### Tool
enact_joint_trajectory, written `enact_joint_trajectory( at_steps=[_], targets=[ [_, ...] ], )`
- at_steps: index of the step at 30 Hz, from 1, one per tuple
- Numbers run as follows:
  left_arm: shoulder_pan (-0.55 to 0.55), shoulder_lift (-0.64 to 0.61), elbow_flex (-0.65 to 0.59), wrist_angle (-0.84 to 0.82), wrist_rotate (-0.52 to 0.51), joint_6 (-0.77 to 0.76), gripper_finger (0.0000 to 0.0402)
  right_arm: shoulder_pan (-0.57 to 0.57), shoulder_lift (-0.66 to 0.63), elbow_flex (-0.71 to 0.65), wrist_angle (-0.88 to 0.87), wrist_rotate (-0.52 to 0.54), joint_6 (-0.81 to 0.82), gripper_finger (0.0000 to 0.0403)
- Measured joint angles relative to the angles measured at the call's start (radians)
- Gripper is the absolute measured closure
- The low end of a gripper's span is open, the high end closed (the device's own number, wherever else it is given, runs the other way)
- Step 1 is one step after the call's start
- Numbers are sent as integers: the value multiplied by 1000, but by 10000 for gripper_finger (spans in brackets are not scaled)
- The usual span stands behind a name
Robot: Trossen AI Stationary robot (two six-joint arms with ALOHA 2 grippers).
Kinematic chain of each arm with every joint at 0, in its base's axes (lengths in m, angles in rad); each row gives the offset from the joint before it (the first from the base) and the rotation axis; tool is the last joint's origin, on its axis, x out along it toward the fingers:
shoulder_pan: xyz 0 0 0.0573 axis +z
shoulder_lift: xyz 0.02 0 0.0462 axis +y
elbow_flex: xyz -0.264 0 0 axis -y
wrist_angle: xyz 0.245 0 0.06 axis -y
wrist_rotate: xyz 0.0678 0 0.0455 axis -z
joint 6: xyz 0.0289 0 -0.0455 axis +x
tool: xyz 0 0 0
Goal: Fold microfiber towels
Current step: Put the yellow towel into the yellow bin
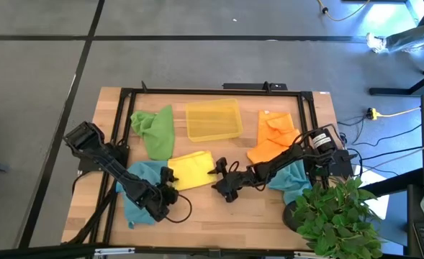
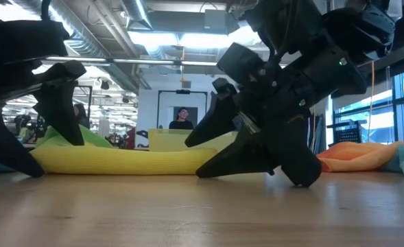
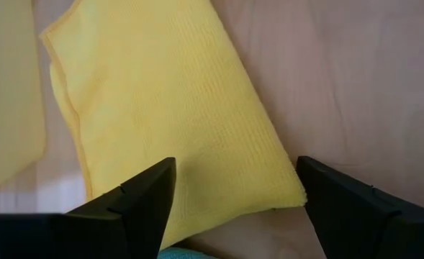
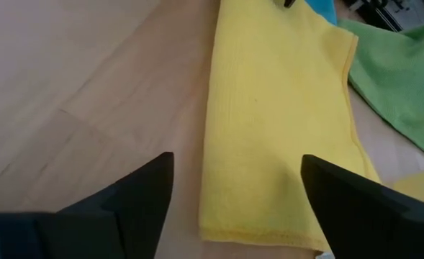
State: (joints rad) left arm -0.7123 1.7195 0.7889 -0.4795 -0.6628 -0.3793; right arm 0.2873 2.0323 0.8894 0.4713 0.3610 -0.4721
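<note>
A yellow towel (image 1: 190, 170), folded into a strip, lies flat on the wooden table between my two grippers. My left gripper (image 1: 171, 176) is open and low at the towel's left end, a finger on either side of that end (image 3: 219, 180). My right gripper (image 1: 217, 170) is open and low at the towel's right end (image 4: 269, 216), fingers astride it. The low view shows the towel (image 2: 119, 162) with the dark fingers at both ends. A green towel (image 1: 154, 131), an orange towel (image 1: 273, 135) and two teal towels (image 1: 136, 193) (image 1: 295, 184) lie crumpled around it.
A translucent yellow plastic tray (image 1: 213, 120) stands behind the yellow towel. A potted plant (image 1: 334, 214) stands at the near right corner. A black frame (image 1: 212, 91) runs around the table top. Bare wood (image 1: 219, 216) lies in front of the towel.
</note>
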Motion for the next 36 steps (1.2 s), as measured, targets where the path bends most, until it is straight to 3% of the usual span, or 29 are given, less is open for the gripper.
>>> enact_joint_trajectory(
  at_steps=[12,22,36],
  targets=[
    [17,2,-3,-7,-3,19,203,-19,-1,-2,-28,59,37,142],
    [19,3,-6,-11,-5,27,281,-54,-1,-5,-29,-35,29,187],
    [56,4,-8,-18,0,31,389,-62,-2,-5,-41,-50,49,334]
  ],
)
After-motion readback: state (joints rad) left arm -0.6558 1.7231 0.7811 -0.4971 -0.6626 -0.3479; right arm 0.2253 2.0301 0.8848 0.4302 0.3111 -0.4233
